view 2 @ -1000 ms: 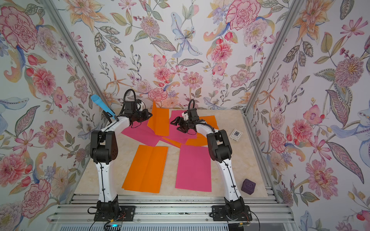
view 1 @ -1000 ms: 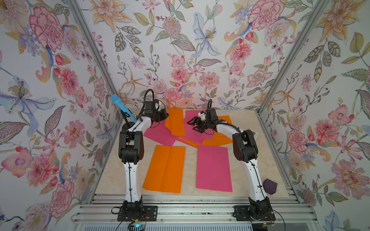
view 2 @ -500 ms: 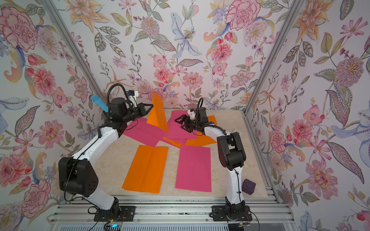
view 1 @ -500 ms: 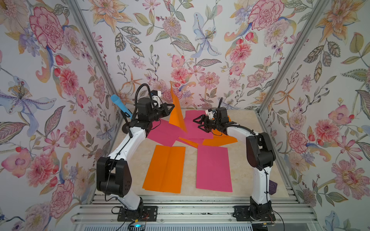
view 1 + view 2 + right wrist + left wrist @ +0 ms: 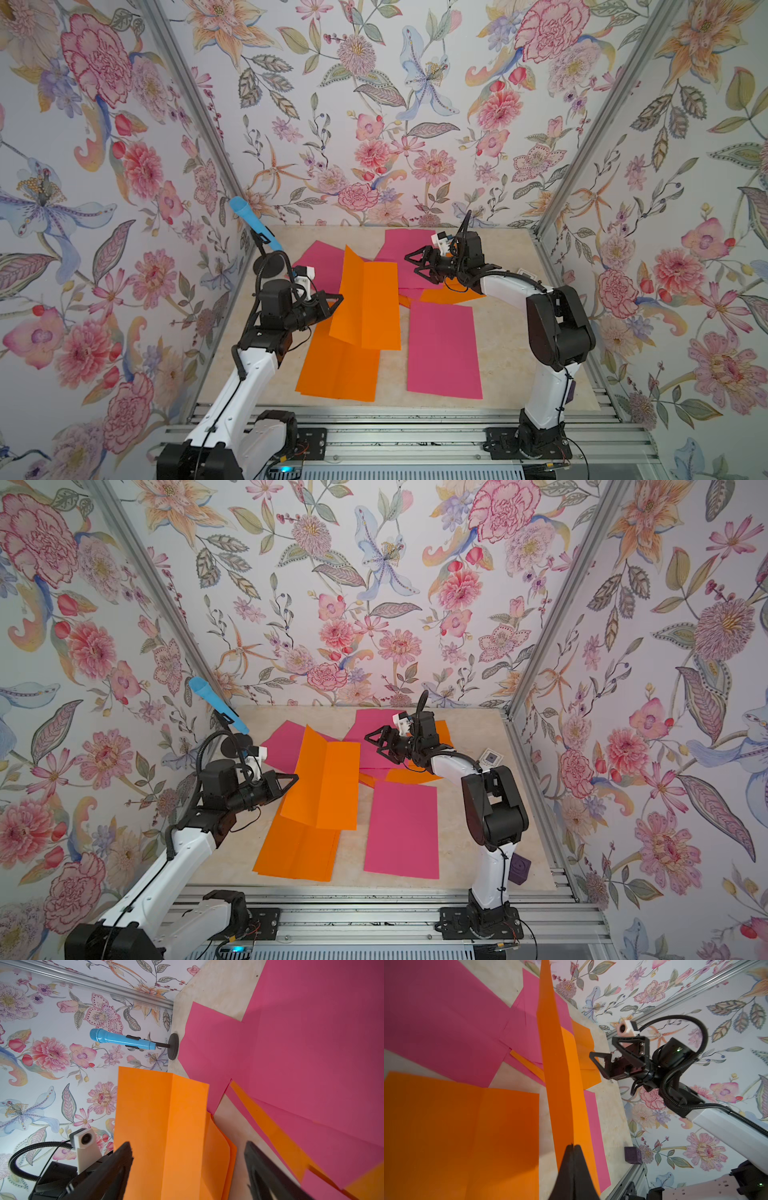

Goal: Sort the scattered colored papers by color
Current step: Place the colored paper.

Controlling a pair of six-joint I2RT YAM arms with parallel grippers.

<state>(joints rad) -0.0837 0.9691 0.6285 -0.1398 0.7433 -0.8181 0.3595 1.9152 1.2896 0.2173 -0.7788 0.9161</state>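
The left jaws are clenched on one edge of an orange sheet [image 5: 368, 307] and hold it up off the counter [image 5: 498, 332]. The sheet stands bent along its fold crease. In both top views it covers the far end of a second orange sheet [image 5: 336, 370], which lies flat at the front left. I cannot tell whether the two sheets touch. In the left wrist view the held sheet [image 5: 560, 1084] runs away nearly edge-on from the pinched black tips.

The right jaws are spread wide and grasp nothing. They hang over the rear of the counter and point toward the raised sheet, just beside its far edge but apart from it. In the right wrist view the sheet [image 5: 162, 1126] shows between the two open tips.

A pink sheet [image 5: 442, 349] lies flat at the front right, beside the flat orange one. At the rear lie more pink sheets — one at the left [image 5: 322, 259] and one in the middle [image 5: 405, 249], below the right jaws. An orange sheet [image 5: 449, 295] shows from under the right arm, overlapping the pink pile.

A blue microphone [image 5: 255, 224] stands on a stand at the rear left edge. In a top view a small white card [image 5: 491, 757] lies near the right wall, and a purple cube [image 5: 519, 868] sits at the front right corner.
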